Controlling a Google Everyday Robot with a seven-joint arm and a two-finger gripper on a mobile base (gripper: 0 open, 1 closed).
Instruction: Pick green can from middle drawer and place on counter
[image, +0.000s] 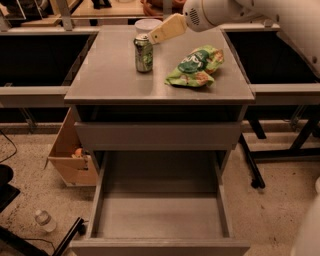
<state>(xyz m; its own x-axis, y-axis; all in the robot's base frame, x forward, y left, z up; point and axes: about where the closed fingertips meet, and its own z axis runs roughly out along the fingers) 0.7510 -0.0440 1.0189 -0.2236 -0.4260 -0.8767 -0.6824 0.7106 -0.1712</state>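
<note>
The green can (144, 54) stands upright on the counter (112, 77), towards its back left. My gripper (157, 36) hovers just above and to the right of the can's top, open and empty, with the arm reaching in from the upper right. It is close to the can's rim but holds nothing. The middle drawer (160, 217) is pulled out below, and its grey floor is bare.
A green snack bag (196, 66) lies on the counter right of the can. A white tub (148, 24) stands behind the can. The shut drawer front (157, 136) is above the open one. A cardboard box (70, 157) and a plastic bottle (45, 220) sit on the floor at left.
</note>
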